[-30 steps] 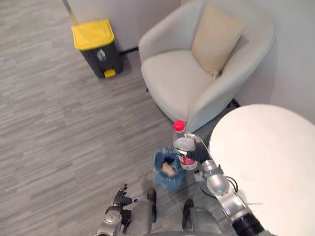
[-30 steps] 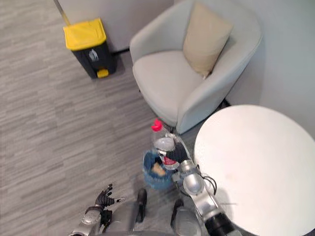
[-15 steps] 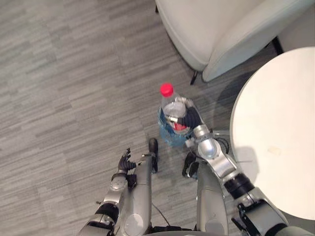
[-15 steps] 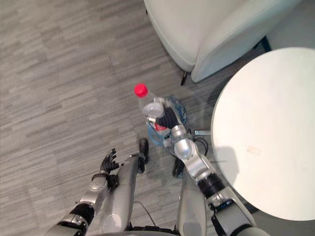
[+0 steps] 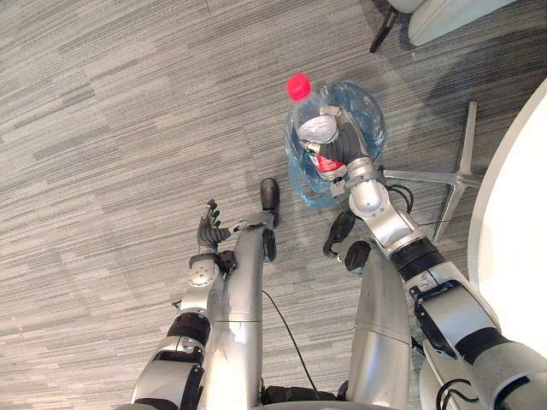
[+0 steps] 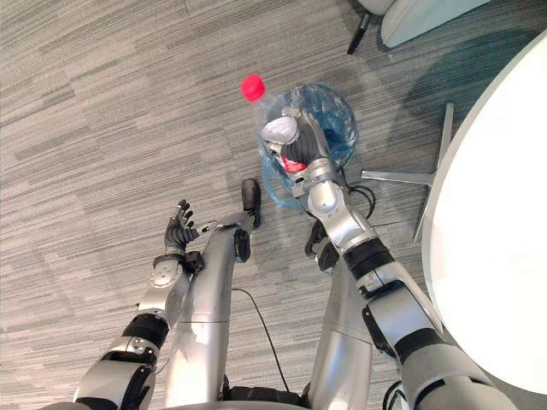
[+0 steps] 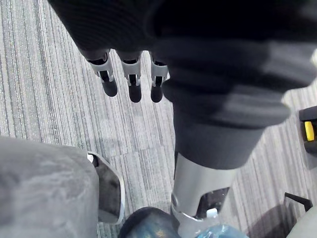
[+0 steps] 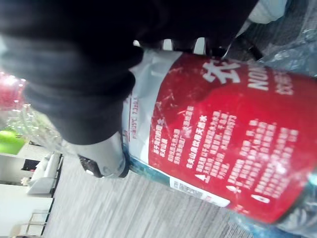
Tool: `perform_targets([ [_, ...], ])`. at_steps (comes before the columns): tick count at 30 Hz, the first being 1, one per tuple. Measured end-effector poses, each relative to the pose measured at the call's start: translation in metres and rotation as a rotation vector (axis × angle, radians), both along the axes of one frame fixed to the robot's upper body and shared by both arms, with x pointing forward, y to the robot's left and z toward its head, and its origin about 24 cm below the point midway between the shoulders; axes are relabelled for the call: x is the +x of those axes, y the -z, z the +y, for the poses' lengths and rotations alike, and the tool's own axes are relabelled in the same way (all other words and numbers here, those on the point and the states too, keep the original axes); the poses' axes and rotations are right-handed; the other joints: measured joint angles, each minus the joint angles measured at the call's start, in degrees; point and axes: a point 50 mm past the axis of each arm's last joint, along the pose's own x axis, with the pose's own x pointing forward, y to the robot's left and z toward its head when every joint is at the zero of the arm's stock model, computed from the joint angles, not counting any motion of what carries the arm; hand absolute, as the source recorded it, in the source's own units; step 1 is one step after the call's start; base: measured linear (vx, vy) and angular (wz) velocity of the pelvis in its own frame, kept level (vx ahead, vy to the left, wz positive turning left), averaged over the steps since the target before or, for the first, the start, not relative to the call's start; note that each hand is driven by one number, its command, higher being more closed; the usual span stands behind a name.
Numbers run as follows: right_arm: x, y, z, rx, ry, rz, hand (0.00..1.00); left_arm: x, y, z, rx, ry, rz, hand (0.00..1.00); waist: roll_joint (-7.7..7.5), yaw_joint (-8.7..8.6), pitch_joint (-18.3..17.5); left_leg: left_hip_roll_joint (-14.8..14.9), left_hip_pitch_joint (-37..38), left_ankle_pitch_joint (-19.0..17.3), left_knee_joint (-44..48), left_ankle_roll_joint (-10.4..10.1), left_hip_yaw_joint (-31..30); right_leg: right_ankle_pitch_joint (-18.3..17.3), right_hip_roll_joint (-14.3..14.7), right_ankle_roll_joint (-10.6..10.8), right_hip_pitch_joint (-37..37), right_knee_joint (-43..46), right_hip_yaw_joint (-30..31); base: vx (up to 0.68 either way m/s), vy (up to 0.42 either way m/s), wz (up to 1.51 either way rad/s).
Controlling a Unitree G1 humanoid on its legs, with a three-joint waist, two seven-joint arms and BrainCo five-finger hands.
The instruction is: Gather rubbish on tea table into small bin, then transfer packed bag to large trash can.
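one bottle (image 5: 314, 128), gripped by the right hand (image 5: 340, 154), hangs at the small bin (image 5: 371, 102) mouth, upper centre in left eye view. left wrist view: left hand (image 7: 130, 79), fingers (image 7: 108, 82) straight, empty. right wrist view: fingers wrap the bottle; i'd lower it deeper before releasing.

Taking the small bin (image 5: 308, 186) on the floor (image 5: 102, 102) as the anchor. The bottle (image 5: 316, 128) is over the bin's opening, with its cap end tipped past the far-left rim. The right robot hand (image 5: 336, 148) is wrapped round the bottle there. The left robot hand (image 5: 208, 231) is off to the bin's left, nearer the robot and well apart from it. The tabletop (image 5: 523, 248) is to the bin's right, with its base legs (image 5: 461, 175) in between, and the armchair (image 5: 436, 17) is behind the bin.
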Motion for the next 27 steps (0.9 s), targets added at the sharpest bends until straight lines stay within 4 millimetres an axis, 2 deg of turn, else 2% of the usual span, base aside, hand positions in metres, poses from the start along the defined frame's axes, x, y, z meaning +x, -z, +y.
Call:
perform_targets([
  [5, 0.009, -0.009, -0.015, -0.009, 0.06, 0.002, 1.0, 0.005, -0.009, -0.001, -0.003, 0.003, -0.041, 0.0, 0.0, 0.02, 0.0, -0.1, -2.1, 1.1, -1.0, -0.5, -0.6, 0.0, 0.0, 0.0, -2.4, 0.2, -0.6, -0.02, -0.04, 0.06],
  [6, 0.011, -0.01, -0.02, -0.001, 0.077, 0.006, 0.0, 0.005, -0.01, -0.001, -0.006, 0.003, -0.041, 0.0, 0.0, -0.06, 0.0, -0.1, -2.3, 1.3, -1.2, -0.7, -0.8, 0.0, 0.0, -0.1, -2.5, 0.2, -0.8, -0.02, -0.029, 0.1],
  [9, 0.013, -0.011, -0.028, 0.019, 0.108, 0.017, 0.0, 0.005, -0.01, -0.001, -0.007, 0.001, -0.043, 0.0, 0.0, -0.02, 0.0, -0.4, -2.2, 2.6, -2.7, -0.8, -1.4, 0.0, -0.2, -0.1, -2.5, -0.1, -1.5, -0.03, -0.047, 0.12],
  [16, 0.017, -0.006, -0.033, 0.023, 0.129, 0.051, 0.0, 0.005, -0.009, -0.002, -0.014, 0.0, -0.039, 0.0, -0.01, -0.11, 0.0, -0.3, -1.6, 3.4, -4.5, -1.3, -1.8, 0.1, 0.1, -0.1, -2.5, -0.4, -1.9, -0.05, -0.04, 0.02],
  [18, 0.017, -0.004, -0.032, 0.023, 0.128, 0.056, 0.0, 0.005, -0.009, -0.001, -0.014, 0.0, -0.039, 0.0, -0.01, -0.11, 0.0, -0.1, -1.5, 3.7, -4.5, -1.5, -1.8, 0.4, 0.2, -0.7, -2.5, -0.4, -1.9, -0.06, -0.029, -0.03],
  [21, 0.015, 0.006, -0.028, 0.032, 0.117, 0.081, 0.0, 0.005, -0.009, -0.002, -0.014, 0.0, -0.038, 0.0, -0.03, -0.16, 0.0, 0.0, -1.2, 4.1, -4.8, -1.5, -1.8, 0.6, 0.4, -1.1, -2.3, -0.7, -2.0, -0.06, -0.02, -0.03],
  [25, 0.007, 0.03, -0.019, 0.028, 0.092, 0.128, 0.0, 0.004, -0.008, -0.003, -0.022, 0.001, -0.029, 0.0, -0.18, -0.3, -0.1, 0.2, 0.2, 4.2, -5.4, -1.6, -1.8, 0.7, 0.6, -1.3, -0.9, -1.2, -2.0, -0.05, -0.016, -0.02],
  [27, 0.0, 0.033, -0.013, 0.02, 0.062, 0.112, 0.0, 0.004, -0.008, -0.003, -0.023, 0.0, -0.028, 0.0, -0.23, -0.34, -0.1, 0.3, 0.9, 4.3, -6.1, -1.6, -1.8, 0.9, 1.0, -1.5, -0.3, -2.0, -2.1, -0.07, -0.025, -0.05],
])
